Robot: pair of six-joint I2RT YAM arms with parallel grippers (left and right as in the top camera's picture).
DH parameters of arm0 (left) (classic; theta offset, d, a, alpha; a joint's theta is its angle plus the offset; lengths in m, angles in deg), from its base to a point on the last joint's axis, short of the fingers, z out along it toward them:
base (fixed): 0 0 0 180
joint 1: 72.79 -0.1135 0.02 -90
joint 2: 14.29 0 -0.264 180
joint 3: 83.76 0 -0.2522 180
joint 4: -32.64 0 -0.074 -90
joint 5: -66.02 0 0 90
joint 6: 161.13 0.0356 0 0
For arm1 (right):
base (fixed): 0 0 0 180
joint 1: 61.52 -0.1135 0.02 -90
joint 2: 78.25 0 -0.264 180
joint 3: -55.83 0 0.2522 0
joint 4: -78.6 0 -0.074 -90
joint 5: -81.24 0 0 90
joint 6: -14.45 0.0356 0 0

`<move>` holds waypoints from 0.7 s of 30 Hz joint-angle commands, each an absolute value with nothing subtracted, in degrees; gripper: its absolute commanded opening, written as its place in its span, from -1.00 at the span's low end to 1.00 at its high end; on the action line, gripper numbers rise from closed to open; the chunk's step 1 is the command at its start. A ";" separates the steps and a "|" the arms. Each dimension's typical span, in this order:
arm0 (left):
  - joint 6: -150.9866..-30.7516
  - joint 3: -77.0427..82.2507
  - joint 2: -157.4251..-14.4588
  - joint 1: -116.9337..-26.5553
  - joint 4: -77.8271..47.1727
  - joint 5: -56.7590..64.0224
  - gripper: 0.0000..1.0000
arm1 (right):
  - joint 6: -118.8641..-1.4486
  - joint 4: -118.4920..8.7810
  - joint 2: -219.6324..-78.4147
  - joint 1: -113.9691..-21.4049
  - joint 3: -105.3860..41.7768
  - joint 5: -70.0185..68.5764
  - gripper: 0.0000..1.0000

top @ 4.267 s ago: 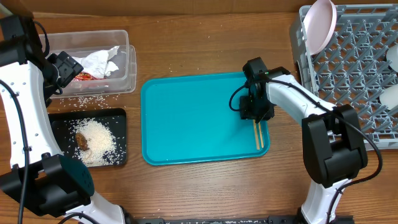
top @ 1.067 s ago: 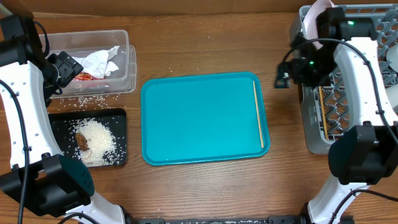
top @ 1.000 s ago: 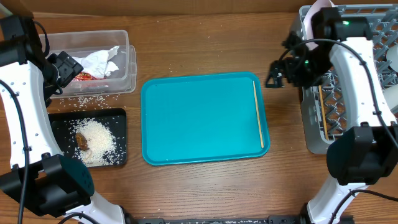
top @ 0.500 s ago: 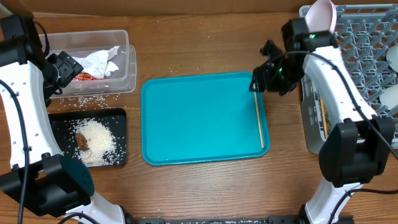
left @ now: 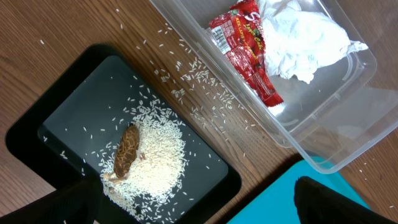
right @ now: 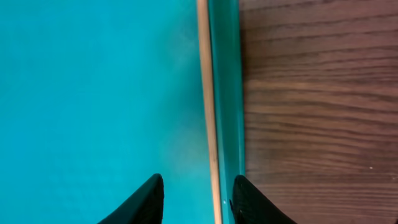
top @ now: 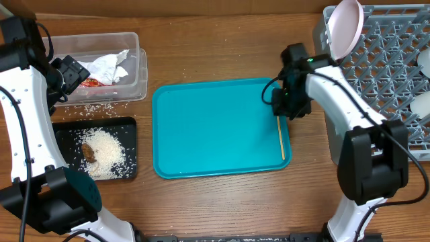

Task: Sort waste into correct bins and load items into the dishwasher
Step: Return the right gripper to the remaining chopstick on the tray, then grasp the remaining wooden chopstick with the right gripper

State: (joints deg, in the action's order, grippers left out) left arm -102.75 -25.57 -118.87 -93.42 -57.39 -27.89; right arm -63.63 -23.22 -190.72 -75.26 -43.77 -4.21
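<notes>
One thin wooden chopstick lies along the right inner edge of the teal tray. My right gripper hovers over its far end, open. In the right wrist view the chopstick runs between the two fingertips of this gripper, untouched. My left gripper is open and empty above the clear tub, which holds the white napkin and red wrapper. The black tray holds rice and a brown lump. In the left wrist view this gripper is wide open.
The grey dish rack stands at the right, with a pale round dish upright at its far left corner and white crockery at its right edge. Loose rice grains lie on the wood between tub and black tray.
My right arm took one chopstick from the teal tray to the rack, then swung back left and down over the remaining chopstick. The left arm has not moved.
</notes>
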 commanded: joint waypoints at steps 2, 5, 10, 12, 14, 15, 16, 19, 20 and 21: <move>-103.08 -25.90 -118.10 -93.02 -57.35 -28.43 1.00 | -57.97 -27.35 -189.43 -78.60 -39.97 -10.24 -0.24; -103.08 -25.90 -118.10 -93.02 -57.35 -28.45 1.00 | -55.30 -29.51 -189.49 -79.92 -38.44 -14.00 -0.24; -103.08 -25.90 -118.10 -93.02 -57.35 -28.43 1.00 | -55.37 -30.85 -189.49 -79.94 -38.15 -14.31 -0.24; -103.08 -25.90 -118.10 -93.02 -57.35 -28.43 1.00 | -55.39 -31.63 -189.49 -79.89 -37.78 -14.33 -0.24; -103.08 -25.90 -118.10 -93.02 -57.37 -28.45 0.99 | -55.41 -32.53 -189.49 -79.89 -37.04 -14.33 -0.24; -103.08 -25.90 -118.10 -93.02 -57.35 -28.43 0.99 | -55.39 -33.16 -189.49 -79.89 -36.54 -14.31 -0.24; -103.08 -25.90 -118.10 -93.02 -57.37 -28.43 1.00 | -55.37 -33.93 -189.49 -79.89 -35.86 -14.28 -0.24; -103.08 -25.90 -118.10 -93.02 -57.37 -28.43 0.99 | -55.33 -35.65 -189.49 -79.89 -34.15 -14.02 -0.24; -103.08 -25.90 -118.10 -93.02 -57.35 -28.43 0.99 | -55.33 -35.94 -189.49 -79.89 -33.87 -14.00 -0.24; -103.08 -25.90 -118.10 -93.02 -57.35 -28.45 1.00 | -55.33 -36.24 -189.49 -79.89 -33.59 -14.02 -0.24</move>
